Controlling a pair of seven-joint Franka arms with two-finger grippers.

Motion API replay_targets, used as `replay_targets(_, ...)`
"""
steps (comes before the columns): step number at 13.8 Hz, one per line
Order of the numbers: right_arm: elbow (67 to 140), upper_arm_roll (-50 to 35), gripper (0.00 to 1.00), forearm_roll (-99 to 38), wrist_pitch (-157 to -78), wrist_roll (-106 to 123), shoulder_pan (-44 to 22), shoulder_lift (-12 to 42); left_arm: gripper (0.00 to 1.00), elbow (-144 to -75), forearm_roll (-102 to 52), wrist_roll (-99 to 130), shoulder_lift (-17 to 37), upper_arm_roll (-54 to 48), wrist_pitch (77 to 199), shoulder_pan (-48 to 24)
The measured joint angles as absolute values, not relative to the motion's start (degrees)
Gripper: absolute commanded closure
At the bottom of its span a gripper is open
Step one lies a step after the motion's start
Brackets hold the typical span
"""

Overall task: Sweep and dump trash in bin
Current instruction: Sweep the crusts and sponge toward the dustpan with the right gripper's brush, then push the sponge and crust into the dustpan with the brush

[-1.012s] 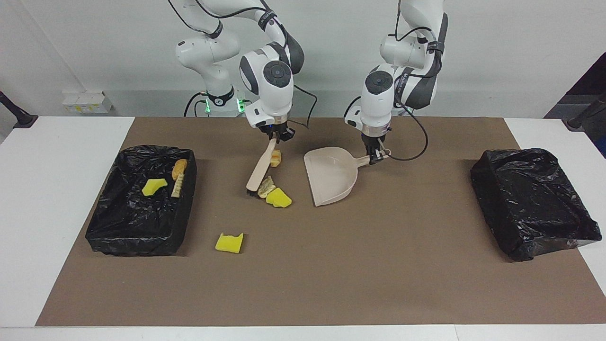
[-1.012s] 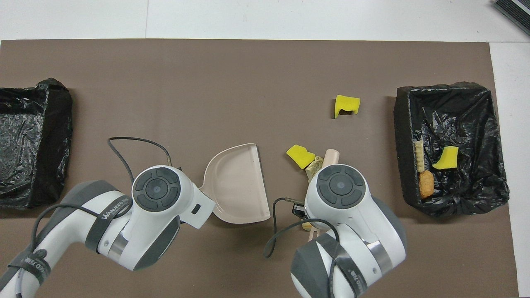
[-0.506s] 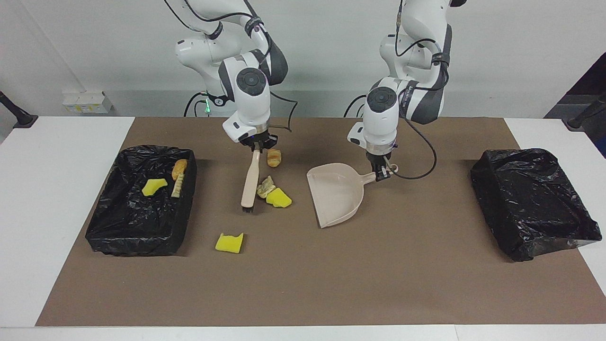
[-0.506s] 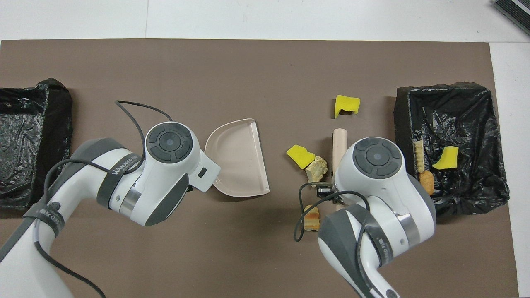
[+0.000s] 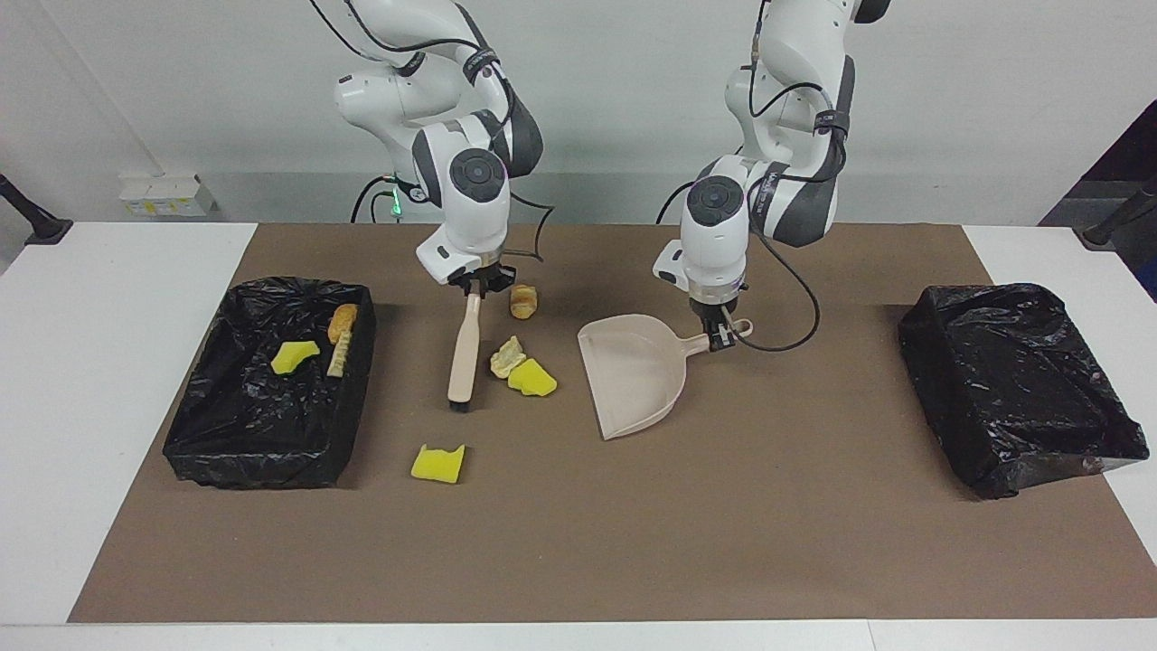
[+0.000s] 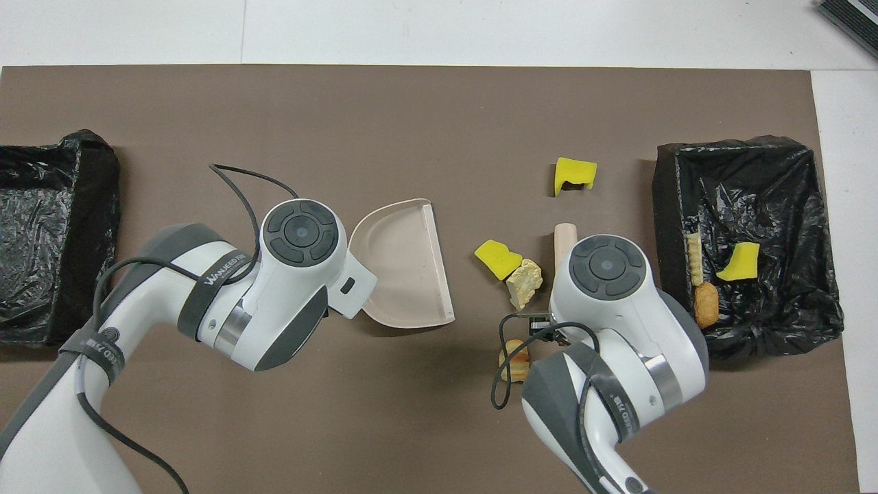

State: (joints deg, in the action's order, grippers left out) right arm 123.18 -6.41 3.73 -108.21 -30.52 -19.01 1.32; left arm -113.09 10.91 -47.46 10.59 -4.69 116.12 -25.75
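Note:
My right gripper (image 5: pixel 476 287) is shut on the handle of the beige brush (image 5: pixel 464 353), whose black bristle end is down by the mat. On the mat beside the brush lie a bread chunk (image 5: pixel 506 357) and a yellow sponge piece (image 5: pixel 531 378), between the brush and the beige dustpan (image 5: pixel 633 375). My left gripper (image 5: pixel 719 339) is shut on the dustpan's handle, with the pan's mouth facing those scraps. Another bread chunk (image 5: pixel 522 301) lies nearer the robots. A notched yellow sponge (image 5: pixel 438 463) lies farther out. In the overhead view only the brush tip (image 6: pixel 564 237) shows.
A black-lined bin (image 5: pixel 262 466) at the right arm's end holds a yellow sponge piece (image 5: pixel 294 356) and two bread pieces (image 5: pixel 342 321). A second black-lined bin (image 5: pixel 1012 452) stands at the left arm's end. A brown mat (image 5: pixel 723 542) covers the table.
My right gripper swung the brush off the scraps toward the right arm's end; it now points straight away from the robots. My left gripper carried the dustpan a little farther out.

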Motion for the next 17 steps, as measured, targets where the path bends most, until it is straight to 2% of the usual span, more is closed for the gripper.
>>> replay_targets(6, 123.4, -6.8, 1.0, 2.0, -113.0, -32.8, -26.9, 1.3, 1.0, -113.6, 10.9, -47.4, 10.6, -4.9, 116.0, -26.2)
replay_targets(13, 120.6, -7.0, 1.0, -3.7, -114.0, -36.4, -34.6, 1.2, 1.0, -117.7, 11.4, -49.1, 8.6, -4.9, 120.9, -26.8)
replay_targets(17, 119.3, -7.1, 1.0, -4.7, -112.8, -36.7, -35.8, 0.4, 1.0, -118.2, 11.4, -50.7, 8.5, -4.8, 122.2, -26.8)
